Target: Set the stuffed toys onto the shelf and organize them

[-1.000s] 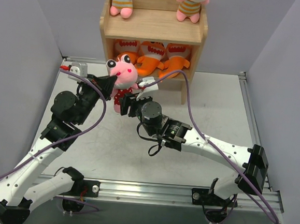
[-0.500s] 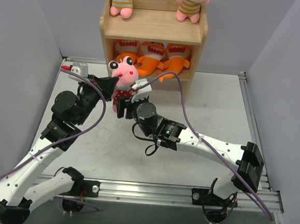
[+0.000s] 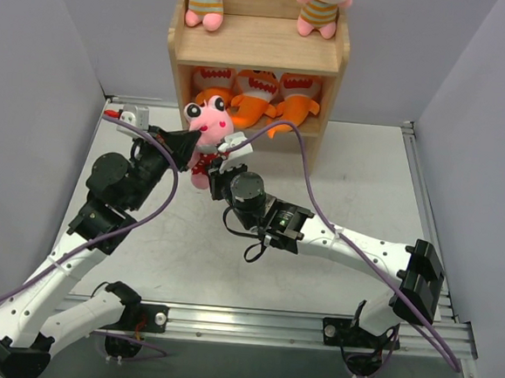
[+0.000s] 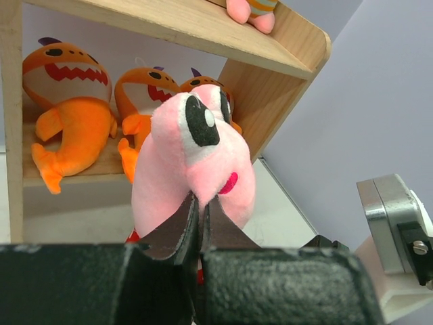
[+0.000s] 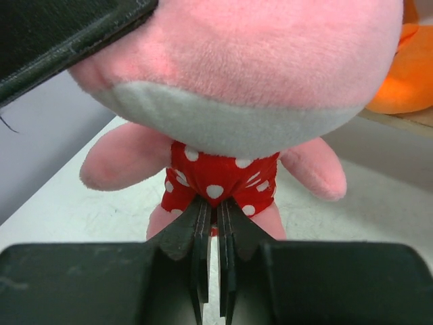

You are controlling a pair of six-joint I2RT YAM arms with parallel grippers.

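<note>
Just before shelf (image 3: pixel 257 40) edge: left jaws pinching polka-dot doll (image 3: pixel 207 122) head, right jaws dress.

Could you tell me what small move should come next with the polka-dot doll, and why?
Probably open the left tool: it pinches the head of the polka-dot doll while the right tool is shut on its red outfit, so the handover looks ready.

I see a mottled white table (image 3: pixel 366 189) walled by pale lavender panels (image 3: pixel 35 67) at nine, twelve and three o'clock, a metal rail (image 3: pixel 251 323) at six.
</note>
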